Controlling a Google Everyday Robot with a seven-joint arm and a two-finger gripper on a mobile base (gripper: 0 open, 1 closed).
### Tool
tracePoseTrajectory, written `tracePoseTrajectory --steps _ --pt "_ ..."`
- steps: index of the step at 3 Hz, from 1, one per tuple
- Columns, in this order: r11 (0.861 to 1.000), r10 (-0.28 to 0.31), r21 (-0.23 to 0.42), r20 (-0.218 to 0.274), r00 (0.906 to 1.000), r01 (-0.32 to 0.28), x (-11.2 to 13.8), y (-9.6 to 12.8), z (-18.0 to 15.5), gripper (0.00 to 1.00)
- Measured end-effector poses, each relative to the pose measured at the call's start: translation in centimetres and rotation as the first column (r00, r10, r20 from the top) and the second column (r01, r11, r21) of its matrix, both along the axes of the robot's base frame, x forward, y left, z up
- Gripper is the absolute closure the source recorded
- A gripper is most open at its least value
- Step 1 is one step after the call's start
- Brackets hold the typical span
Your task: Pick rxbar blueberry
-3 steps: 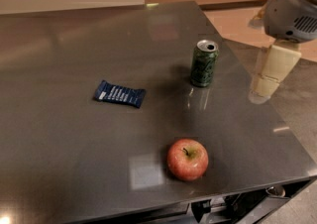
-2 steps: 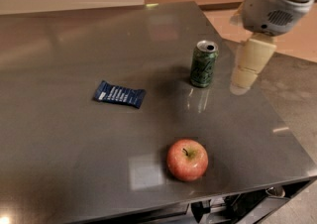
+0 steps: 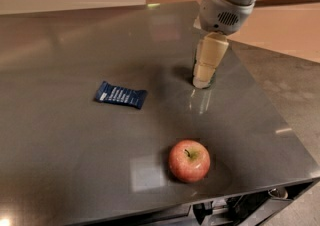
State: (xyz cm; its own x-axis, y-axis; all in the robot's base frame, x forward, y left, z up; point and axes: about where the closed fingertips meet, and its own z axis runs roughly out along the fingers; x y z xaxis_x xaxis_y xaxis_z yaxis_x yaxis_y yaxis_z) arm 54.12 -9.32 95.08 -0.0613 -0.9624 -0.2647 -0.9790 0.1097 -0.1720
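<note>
Rxbar blueberry [image 3: 121, 95] laid flat on grey table [image 3: 60, 170], left of centre | gripper [image 3: 202, 80] held well apart, toward far right | open or closed: cannot be told | apple [image 3: 189, 160] near front edge

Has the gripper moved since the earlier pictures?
Yes. The gripper moved left, toward the rxbar blueberry; it was right of the apple, now behind it.

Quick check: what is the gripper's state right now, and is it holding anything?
Gripper: open or closed cannot be told, holding nothing; it hangs over the table, well right of the rxbar blueberry, which lies apart from it.
</note>
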Motion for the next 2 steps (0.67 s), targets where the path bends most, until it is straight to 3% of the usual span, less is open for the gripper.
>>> tracePoseTrajectory --steps 2 --pt "0.998 0.061 0.038 -0.046 0.997 -0.06 1.5 6.4 -2.5 0.0"
